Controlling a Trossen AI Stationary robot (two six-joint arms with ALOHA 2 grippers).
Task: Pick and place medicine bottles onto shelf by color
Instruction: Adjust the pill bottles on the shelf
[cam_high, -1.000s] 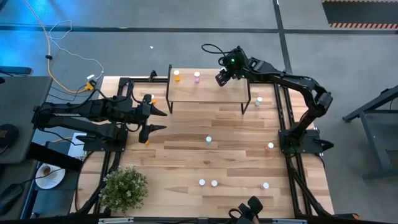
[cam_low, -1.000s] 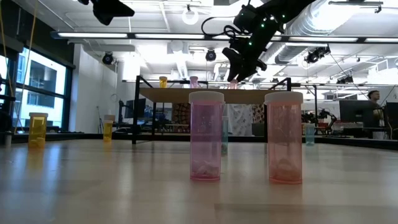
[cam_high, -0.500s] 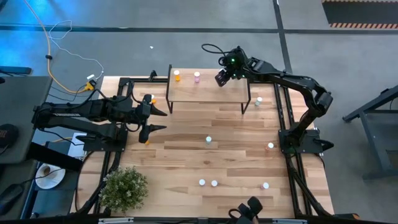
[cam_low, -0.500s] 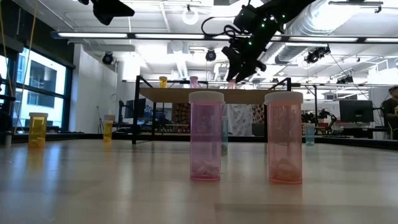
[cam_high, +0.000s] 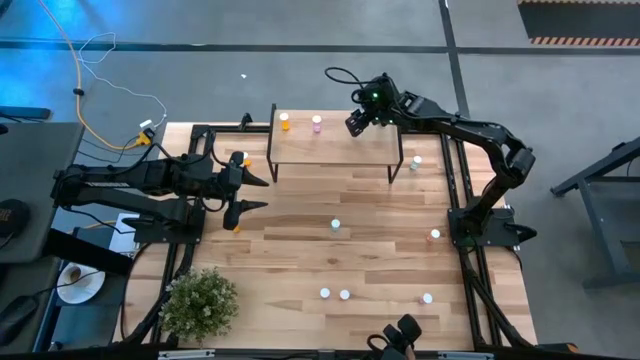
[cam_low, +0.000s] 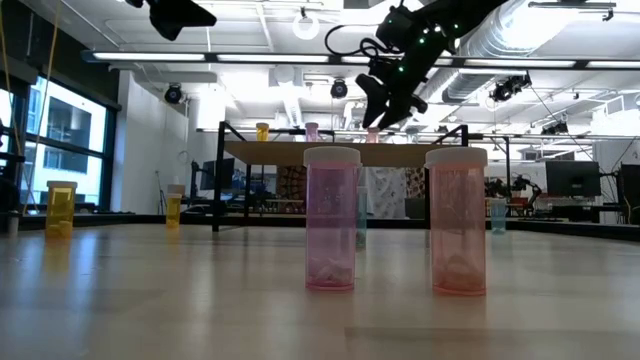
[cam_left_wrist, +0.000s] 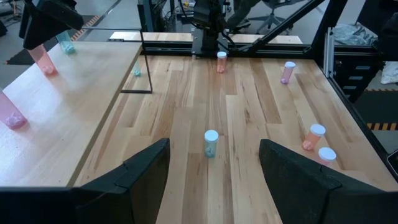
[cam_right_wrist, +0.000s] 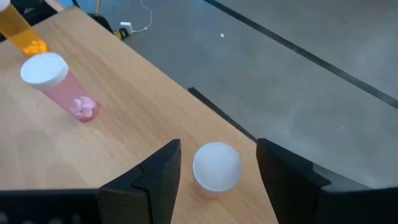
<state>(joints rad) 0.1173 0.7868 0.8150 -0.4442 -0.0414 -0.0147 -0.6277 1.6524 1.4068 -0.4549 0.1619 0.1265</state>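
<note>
The right pincer (cam_high: 356, 124) hangs over the far edge of the shelf (cam_high: 340, 150), towards its right half. In the right wrist view a white-capped bottle (cam_right_wrist: 216, 168) stands on the shelf top between the two fingers (cam_right_wrist: 155, 177), with a gap showing on each side, so the jaws look spread and clear of it. I judge this to be the release step: the bottle is set down and the grip is off. Its body seems reddish, though the cap hides most of it.

To its left on the shelf stand a pink bottle (cam_high: 317, 123) and, further left, an orange one (cam_high: 285, 121), well apart from each other.

The left pincer (cam_high: 250, 192) waits over the left side of the desk (cam_high: 380, 250), jaws apart and empty, as its own wrist view shows.

Many bottles are still on the desk: one near the middle (cam_high: 335, 226), a pair towards the near edge (cam_high: 325, 293), one further right along that edge (cam_high: 427, 298), one on the right side (cam_high: 435, 235), and one just right of the shelf (cam_high: 417, 161). Two orange ones sit by the left pincer.

Next, the right pincer should rise straight up so the fingers do not tip the freed bottle, then go for a bottle on the right side. The small bottles call for a centred, upright grip.
</note>
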